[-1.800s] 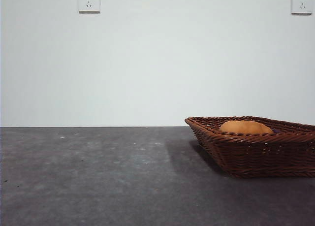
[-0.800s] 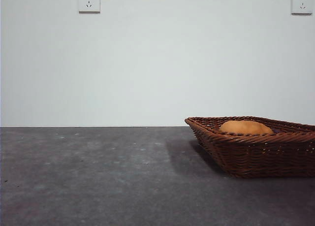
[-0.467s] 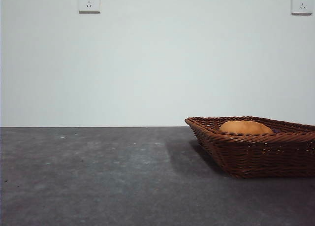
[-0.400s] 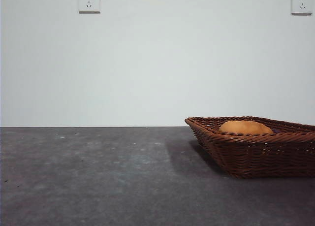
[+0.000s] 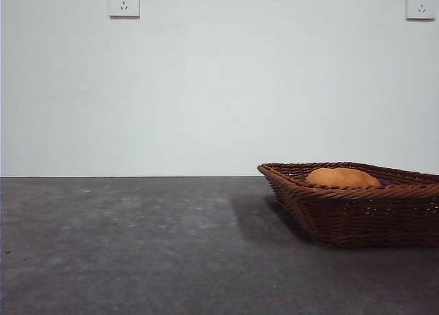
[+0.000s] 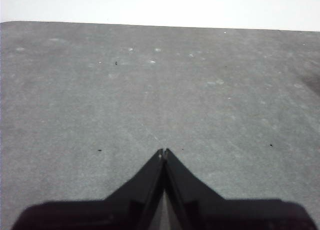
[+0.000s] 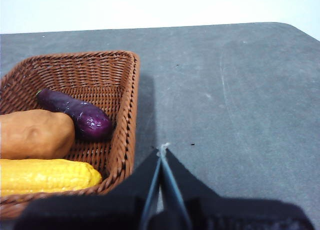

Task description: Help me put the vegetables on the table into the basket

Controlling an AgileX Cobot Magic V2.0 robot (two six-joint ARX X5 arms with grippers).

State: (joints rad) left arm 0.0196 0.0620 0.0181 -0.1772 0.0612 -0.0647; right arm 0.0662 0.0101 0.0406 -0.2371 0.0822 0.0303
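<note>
The brown wicker basket [image 5: 357, 205] stands on the dark grey table [image 5: 137, 246] at the right. In the right wrist view the basket [image 7: 127, 104] holds three vegetables: an orange-tan potato [image 7: 35, 134], a dark purple elongated one [image 7: 75, 113] and a yellow corn cob [image 7: 47, 176]. Only the potato [image 5: 341, 178] shows over the rim in the front view. My right gripper [image 7: 162, 151] is shut and empty, above the table beside the basket. My left gripper [image 6: 164, 152] is shut and empty over bare table.
Two white wall sockets [image 5: 124, 1] [image 5: 420, 4] sit on the pale wall behind. The table's far edge [image 6: 150, 24] shows in the left wrist view. Neither arm shows in the front view.
</note>
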